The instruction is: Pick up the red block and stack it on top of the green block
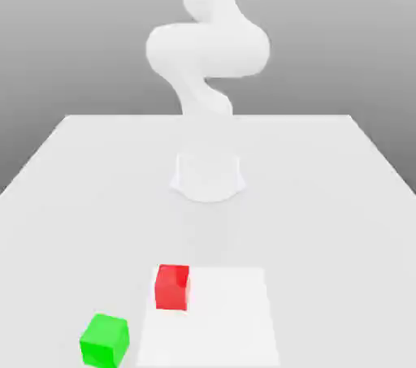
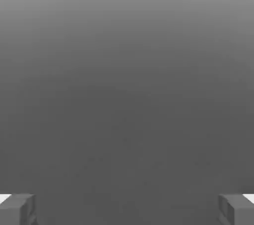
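Note:
The red block (image 1: 172,287) sits on the white table (image 1: 325,196) near the front, at the corner of a brighter white square patch (image 1: 215,322). The green block (image 1: 105,340) rests on the table a little nearer the front and toward the exterior view's left of the red one, apart from it. In the hand view my gripper (image 2: 127,210) is open, its two grey fingertips (image 2: 18,209) standing far apart with nothing between them and only plain grey background beyond. Neither block appears in the hand view.
The white arm (image 1: 207,49) rises from its round base (image 1: 208,176) at the middle of the table, well behind both blocks.

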